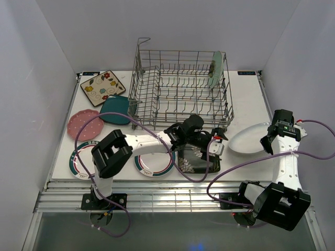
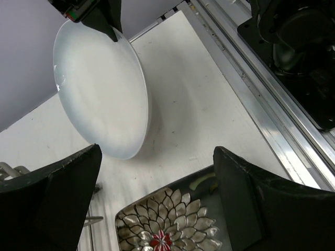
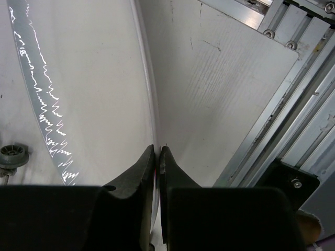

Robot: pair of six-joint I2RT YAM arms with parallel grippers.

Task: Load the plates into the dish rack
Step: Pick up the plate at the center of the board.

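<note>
Right tool [image 3: 157,150]: white plate [image 2: 99,89] tilted, face leftward

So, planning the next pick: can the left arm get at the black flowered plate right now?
Probably yes: the open left gripper hangs right over the black plate, nothing stacked on it.

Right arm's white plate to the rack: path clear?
Mostly. Between white plate and rack stands only the rack's tall right wall. The left gripper, jaws open over the black plate, sits close beside that path.
</note>
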